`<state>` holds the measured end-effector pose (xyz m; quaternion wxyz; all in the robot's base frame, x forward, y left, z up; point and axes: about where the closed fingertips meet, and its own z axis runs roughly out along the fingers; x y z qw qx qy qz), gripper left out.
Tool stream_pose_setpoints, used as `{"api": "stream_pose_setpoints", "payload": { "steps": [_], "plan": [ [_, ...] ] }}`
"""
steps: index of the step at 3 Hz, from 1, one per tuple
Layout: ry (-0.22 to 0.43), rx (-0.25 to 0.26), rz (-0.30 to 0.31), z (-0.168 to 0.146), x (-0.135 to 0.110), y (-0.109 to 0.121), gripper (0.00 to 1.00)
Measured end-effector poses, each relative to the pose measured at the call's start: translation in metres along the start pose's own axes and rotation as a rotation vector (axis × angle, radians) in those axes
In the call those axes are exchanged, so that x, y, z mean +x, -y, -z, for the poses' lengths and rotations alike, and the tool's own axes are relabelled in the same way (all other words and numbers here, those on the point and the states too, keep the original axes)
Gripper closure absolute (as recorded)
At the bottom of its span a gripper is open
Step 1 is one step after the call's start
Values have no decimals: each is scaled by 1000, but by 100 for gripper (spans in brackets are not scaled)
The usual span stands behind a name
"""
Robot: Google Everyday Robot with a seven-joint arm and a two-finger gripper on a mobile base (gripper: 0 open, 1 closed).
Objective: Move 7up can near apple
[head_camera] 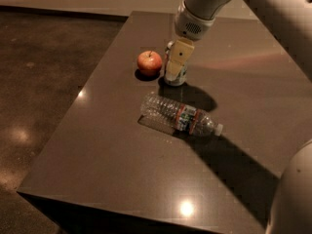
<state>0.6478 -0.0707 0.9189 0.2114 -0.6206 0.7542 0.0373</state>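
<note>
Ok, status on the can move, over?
Gripper down at 7up can. Can upright on table, close beside apple. Plastic bottle lying nearer camera, apart from both, not in the way.

Beside hand point(173, 72) at 7up can point(180, 78): apple point(149, 62) close, bottle point(180, 117) (lying) on near side, not in the way.

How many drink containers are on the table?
2. The 7up can stands upright beside the apple, with the gripper at it; the clear bottle lies on its side nearer the camera. None seem hidden.
</note>
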Motion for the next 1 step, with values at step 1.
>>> {"api": "stream_pose_setpoints", "payload": {
  "steps": [1],
  "plan": [
    [0, 0, 0, 0, 0, 0, 0]
  ]
}}
